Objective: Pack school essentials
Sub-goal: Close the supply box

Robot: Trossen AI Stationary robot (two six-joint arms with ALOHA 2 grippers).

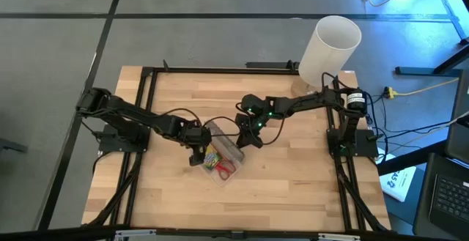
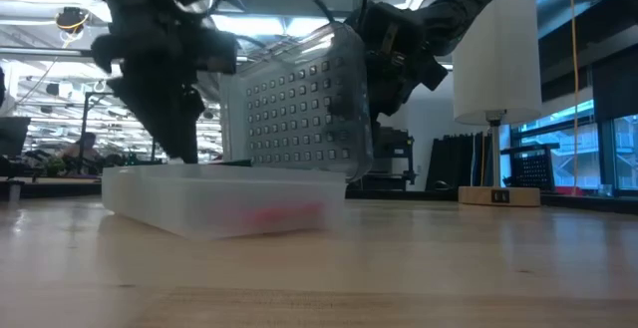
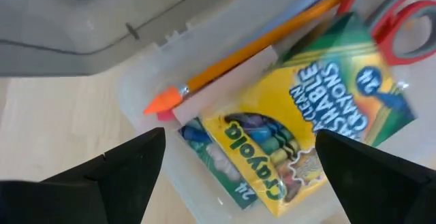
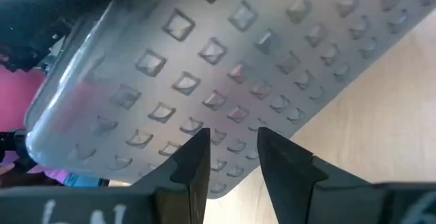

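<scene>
Now, operator | lid point(image 2: 299, 104) half-raised at frame centre, right gripper point(image 4: 230, 152) part open at its edge | crayon box point(image 3: 300, 122) lies diagonally inside case point(image 2: 224, 200) | left gripper point(image 3: 235, 163) open directly above, nearer the contents.

Red-handled scissors point(image 3: 398, 16) cut off by the frame edge; orange pencil lying beside crayon box point(image 3: 306, 122); eraser unseen

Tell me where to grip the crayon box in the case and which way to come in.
Grip the crayon box across its two long edges, coming straight down from above. It lies flat in the open case, face up, with the pencil along one side and the scissors at its far end. The open left claw already hangs over it.
</scene>
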